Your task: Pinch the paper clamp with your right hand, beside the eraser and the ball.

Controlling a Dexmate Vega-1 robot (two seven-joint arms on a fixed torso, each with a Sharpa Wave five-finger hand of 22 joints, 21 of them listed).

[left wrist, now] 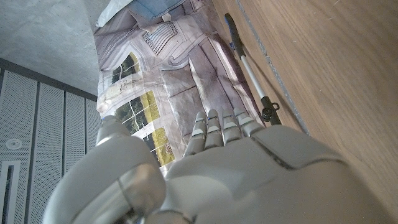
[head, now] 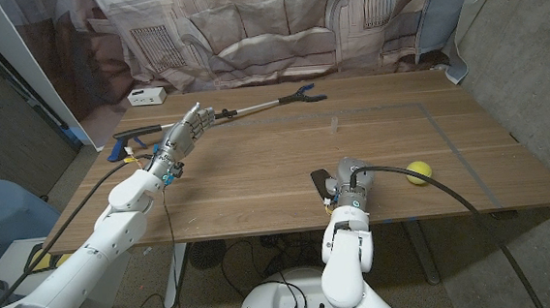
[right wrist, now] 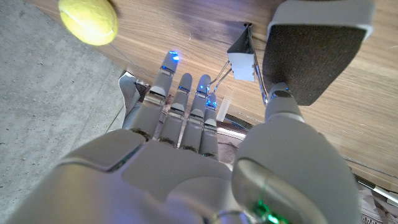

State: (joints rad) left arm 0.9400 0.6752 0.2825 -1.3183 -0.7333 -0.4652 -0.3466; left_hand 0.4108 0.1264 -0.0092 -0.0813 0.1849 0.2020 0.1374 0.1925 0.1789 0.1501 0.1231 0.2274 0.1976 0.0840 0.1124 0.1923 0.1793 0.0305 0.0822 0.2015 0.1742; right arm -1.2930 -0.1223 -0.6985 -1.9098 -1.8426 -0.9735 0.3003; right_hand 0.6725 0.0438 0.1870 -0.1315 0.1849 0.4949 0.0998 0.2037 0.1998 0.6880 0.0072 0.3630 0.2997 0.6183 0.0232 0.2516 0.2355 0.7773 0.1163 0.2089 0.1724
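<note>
Reaching over the near edge of the wooden tabletop (head: 285,163), the right hand (head: 347,181) sat close to the paper clamp (head: 320,184), with the dark eraser on the wood just to the hand's left in the head view. In the right wrist view the clamp (right wrist: 241,62) showed a white body with thin wire handles, lying between the thumb (right wrist: 314,56) and the straightened fingers (right wrist: 186,106). The dark eraser stood just beside the clamp, but whether the thumb touched the clamp could not be told, and the fingertips were right by its wire handle, but the hand held nothing. A yellow-green tennis ball (head: 418,172) rested on the tabletop to the right of the hand, near but apart from it; the same ball (right wrist: 88,20) appeared beyond the fingertips in the wrist picture.

On the far left side the left hand (head: 188,131) hung over the tabletop with its fingers extended and apart, gripping nothing. A long reacher grabber (head: 243,112) with a blue handle and dark claw lay across the back of the tabletop just beside that hand. A small white box (head: 145,96) sat at the rear left corner, in front of a printed fabric backdrop (head: 266,28).
</note>
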